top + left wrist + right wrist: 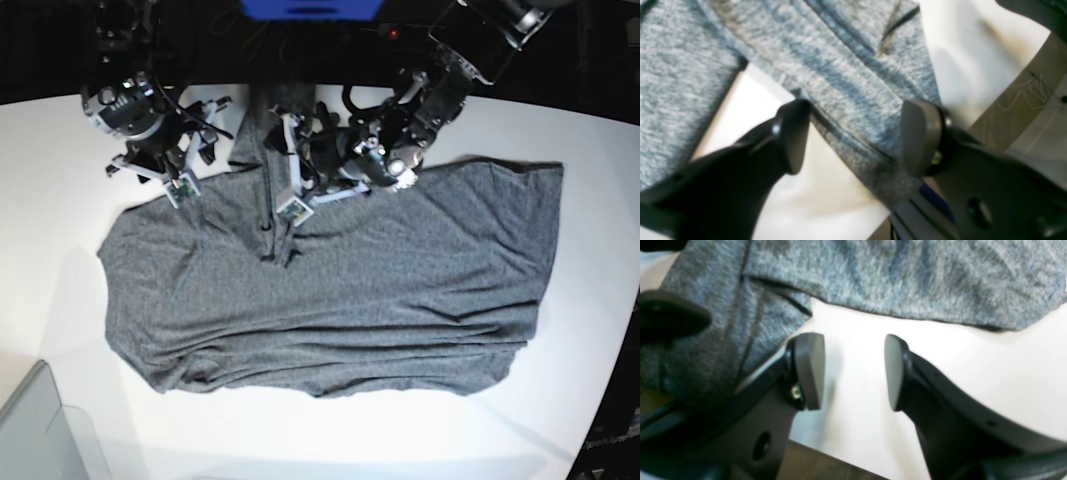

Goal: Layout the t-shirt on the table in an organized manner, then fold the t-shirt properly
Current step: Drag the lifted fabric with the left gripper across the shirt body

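On the left of your base view, the right gripper (178, 188) hangs over the far edge of the dark heather-grey knit t-shirt (330, 290). In its wrist view the two grey pads (810, 370) stand well apart over bare table, with nothing between them; the shirt's edge lies just beyond the fingertips and a fold of it runs down past the left finger. So that hand is open and empty.

The shirt lies spread across the middle of the large glossy white table (560, 420), mostly flat with long wrinkles along its near edge, and a narrow strip of cloth reaches up toward the far side between the two arms.

Move right and you find the left gripper (292, 208) low at that strip, its arm slanting in from the upper right. In its wrist view, which is blurred, the fingers (920, 136) stand apart with a ridged band of the grey fabric running between them. The right pad lies against the cloth; the left one looks clear of it, so you cannot tell whether the shirt is actually pinched.
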